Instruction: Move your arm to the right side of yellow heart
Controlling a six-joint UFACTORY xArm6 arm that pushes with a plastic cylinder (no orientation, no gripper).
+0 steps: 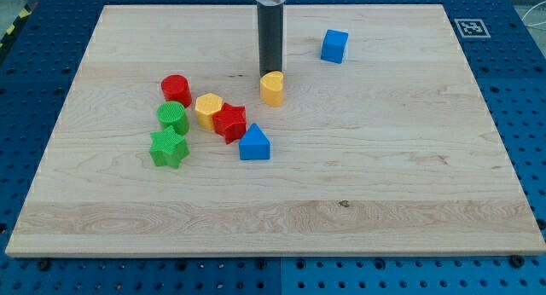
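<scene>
The yellow heart [272, 89] lies on the wooden board, a little above the middle and left of centre. My rod comes down from the view's top, and my tip [270, 74] stands just behind the heart, touching or nearly touching its top edge. To the heart's lower left lies a cluster: a yellow hexagon [208, 110], a red star-like block [229, 122], a blue triangle block [254, 144], a red cylinder [176, 89], a green cylinder [173, 118] and a green star [168, 148].
A blue cube [334, 46] sits alone at the view's upper right of the heart. The wooden board [384, 184] rests on a blue perforated table. A marker tag [471, 27] is at the board's top right corner.
</scene>
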